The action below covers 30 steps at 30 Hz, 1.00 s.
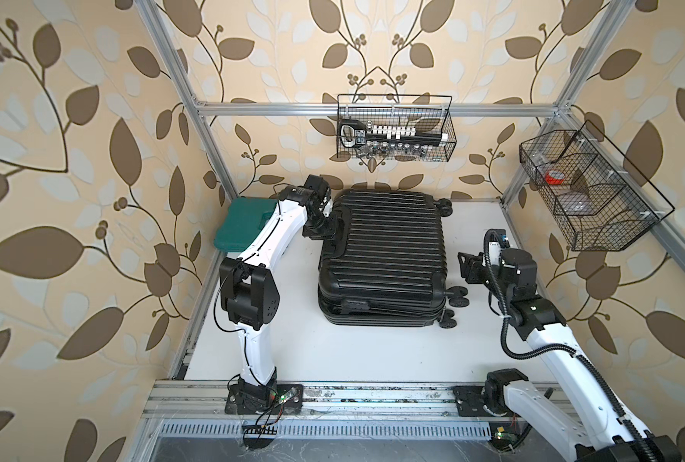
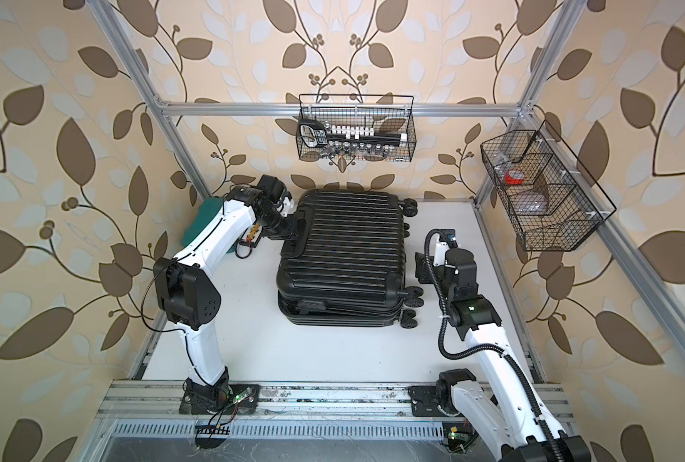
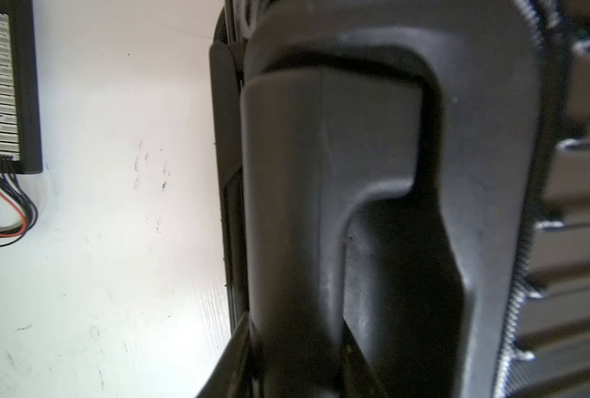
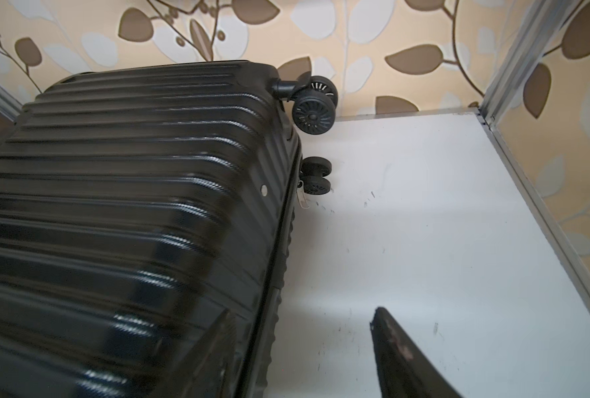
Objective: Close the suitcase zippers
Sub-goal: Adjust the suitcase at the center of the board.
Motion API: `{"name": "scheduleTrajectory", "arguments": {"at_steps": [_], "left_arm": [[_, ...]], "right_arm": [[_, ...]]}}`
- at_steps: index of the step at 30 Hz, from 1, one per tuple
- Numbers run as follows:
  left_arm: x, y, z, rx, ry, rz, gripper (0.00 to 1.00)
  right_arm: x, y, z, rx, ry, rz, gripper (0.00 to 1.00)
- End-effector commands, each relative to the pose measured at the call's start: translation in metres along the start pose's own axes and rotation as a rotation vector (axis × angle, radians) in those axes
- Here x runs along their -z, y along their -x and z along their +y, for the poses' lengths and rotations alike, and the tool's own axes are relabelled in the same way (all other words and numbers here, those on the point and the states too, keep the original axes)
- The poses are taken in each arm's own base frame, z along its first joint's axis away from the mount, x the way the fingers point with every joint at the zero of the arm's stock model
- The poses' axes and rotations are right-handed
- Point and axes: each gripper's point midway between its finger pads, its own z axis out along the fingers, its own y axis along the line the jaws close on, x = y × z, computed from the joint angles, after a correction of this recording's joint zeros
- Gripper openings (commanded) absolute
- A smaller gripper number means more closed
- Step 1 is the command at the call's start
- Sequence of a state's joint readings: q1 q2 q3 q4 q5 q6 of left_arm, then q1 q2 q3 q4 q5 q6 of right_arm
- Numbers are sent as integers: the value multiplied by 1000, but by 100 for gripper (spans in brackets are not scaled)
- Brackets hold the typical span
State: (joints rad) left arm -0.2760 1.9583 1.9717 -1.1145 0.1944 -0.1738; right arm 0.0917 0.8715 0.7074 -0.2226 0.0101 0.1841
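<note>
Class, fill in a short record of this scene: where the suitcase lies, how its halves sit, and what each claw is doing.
suitcase: flat on the white table
shell halves: not flush along the near edge
left claw: closed round the handle
right claw: open, empty, beside the wheels

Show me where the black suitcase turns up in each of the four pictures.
In a top view: the suitcase lies flat mid-table.
In a top view: the suitcase, mid-table again.
Left wrist: its handle, close up, fills much of the picture.
Right wrist: its ribbed shell and wheels.
Shared landmark: the white table, in all four.
</note>
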Motion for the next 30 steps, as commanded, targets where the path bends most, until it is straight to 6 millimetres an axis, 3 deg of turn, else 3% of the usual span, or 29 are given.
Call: {"name": "scheduleTrajectory", "arguments": {"at_steps": [1, 9, 19, 27, 30], "left_arm": [[44, 38, -14, -93, -29, -138, 23], [51, 70, -1, -59, -37, -165, 23], [58, 89, 15, -32, -50, -224, 24], [61, 88, 27, -11, -25, -223, 25], [59, 83, 31, -3, -23, -209, 25]], "right_arm": [[-7, -15, 4, -58, 72, 44, 62], [-19, -37, 48, -72, 362, 83, 62], [-54, -42, 84, -103, 500, 145, 62], [-70, -33, 109, -93, 564, 139, 62], [-69, -34, 103, -85, 525, 137, 62]]}}
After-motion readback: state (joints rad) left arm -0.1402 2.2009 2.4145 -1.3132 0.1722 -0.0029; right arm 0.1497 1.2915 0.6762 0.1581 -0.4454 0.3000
